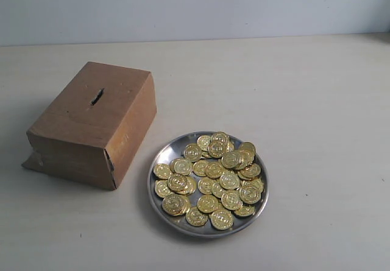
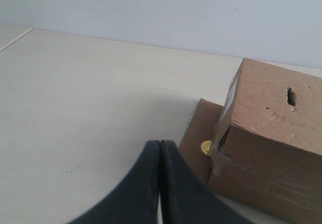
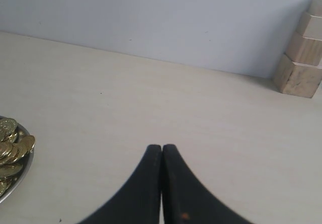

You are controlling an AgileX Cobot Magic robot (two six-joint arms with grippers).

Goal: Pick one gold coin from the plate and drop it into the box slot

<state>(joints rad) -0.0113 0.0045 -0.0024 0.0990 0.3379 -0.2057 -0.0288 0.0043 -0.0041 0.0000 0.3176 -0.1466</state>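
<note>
Bright, even, diffuse light. Soft faint shadow on table (image 1: 304, 100) just left of box (image 1: 91, 125). Coins (image 1: 210, 173) right of box glint. Mild overall blur.

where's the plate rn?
Exterior view, low and right of centre: the plate sits on the table just right of the box, near but not touching, full of gold coins. Its rim also shows in the right wrist view.
</note>
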